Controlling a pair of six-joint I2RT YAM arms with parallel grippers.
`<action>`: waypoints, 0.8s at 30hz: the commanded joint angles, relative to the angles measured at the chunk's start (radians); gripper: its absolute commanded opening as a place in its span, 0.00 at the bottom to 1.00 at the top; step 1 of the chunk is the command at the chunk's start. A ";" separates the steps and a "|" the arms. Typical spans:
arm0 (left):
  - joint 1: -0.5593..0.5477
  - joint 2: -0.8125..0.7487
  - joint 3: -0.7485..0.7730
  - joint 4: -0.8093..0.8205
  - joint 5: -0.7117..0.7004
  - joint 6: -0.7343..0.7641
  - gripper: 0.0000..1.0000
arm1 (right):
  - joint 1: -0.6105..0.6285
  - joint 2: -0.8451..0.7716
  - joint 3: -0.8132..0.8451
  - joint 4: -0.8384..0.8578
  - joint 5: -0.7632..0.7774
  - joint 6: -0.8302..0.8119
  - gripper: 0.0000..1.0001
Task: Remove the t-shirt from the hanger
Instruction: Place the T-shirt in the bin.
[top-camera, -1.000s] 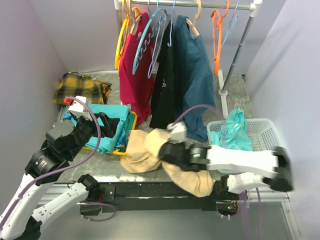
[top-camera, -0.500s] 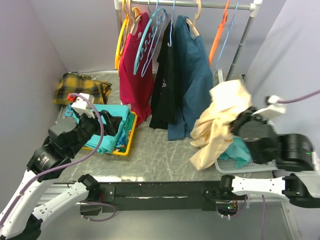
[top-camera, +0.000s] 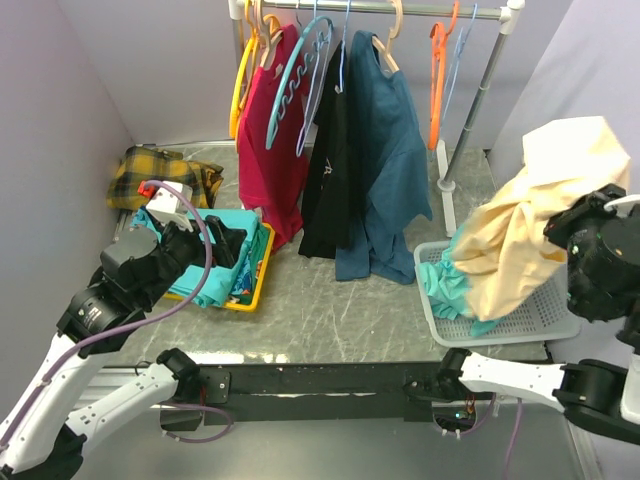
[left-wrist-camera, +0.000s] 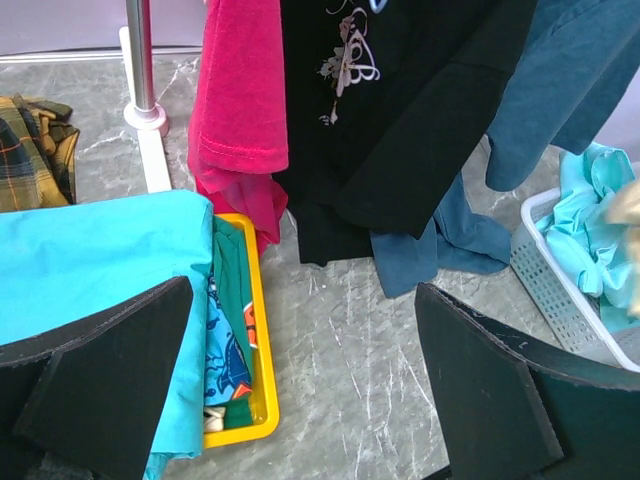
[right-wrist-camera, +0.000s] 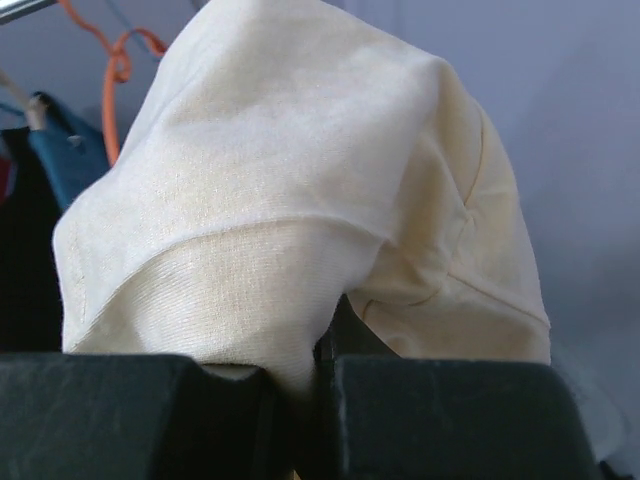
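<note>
Bare grey marbled worktop (top-camera: 330, 300) lies open at front centre, between a yellow plastic tray (top-camera: 258, 280) heaped with turquoise cloth on the left and a white mesh plastic basket (top-camera: 520, 325) on the right. Behind this gap, a red t-shirt (top-camera: 270, 150), a black t-shirt (top-camera: 328, 190) and a dark blue t-shirt (top-camera: 390, 170) hang low as a curtain from the metal rail (top-camera: 420, 10). A cream cotton t-shirt (top-camera: 530, 220), pinched in the right gripper (right-wrist-camera: 325, 395), drapes over the basket's opening.

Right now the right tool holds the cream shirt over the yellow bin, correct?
No, not the yellow bin, which sits at left. The right tool holds the cream shirt over the white basket; the top view shows it.
</note>
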 joint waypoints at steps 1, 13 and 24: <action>-0.003 0.013 0.043 0.033 0.008 -0.009 0.99 | -0.132 0.117 0.032 0.066 0.039 -0.153 0.00; -0.005 0.008 0.026 0.034 0.034 -0.020 0.99 | -0.627 -0.057 -0.550 0.358 -0.355 -0.151 0.00; -0.003 0.003 0.031 0.013 0.026 -0.012 0.99 | -0.966 -0.147 -0.873 0.474 -0.593 -0.085 0.00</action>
